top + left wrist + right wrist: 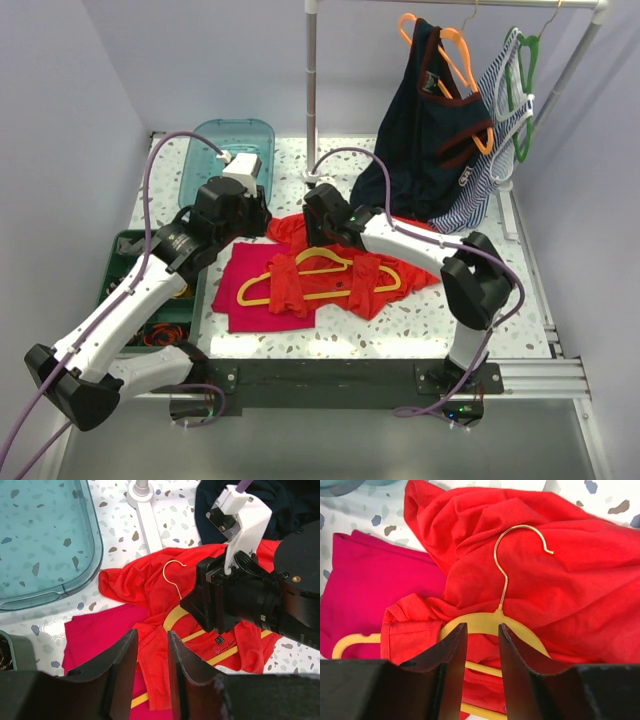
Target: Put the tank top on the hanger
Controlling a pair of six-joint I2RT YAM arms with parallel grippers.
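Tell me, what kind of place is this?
Probably a robot test lab: a left arm and right arm bolted to a speckled table, plain walls, a clothes rail with hung tops.

The tank top [408,272] lies crumpled mid-table, just on the near side of the rack pole [311,90]. The hanger [482,622] lies on it, hook pointing far, with a strap over each arm (the left arm reaches out over the folded cloth [240,290]). That cloth lies flat to the left, touching the top. A tray [215,150] sits far left, and a bin [125,250] stands nearer than it, at the left edge. Hung garments [430,140] dangle far right.
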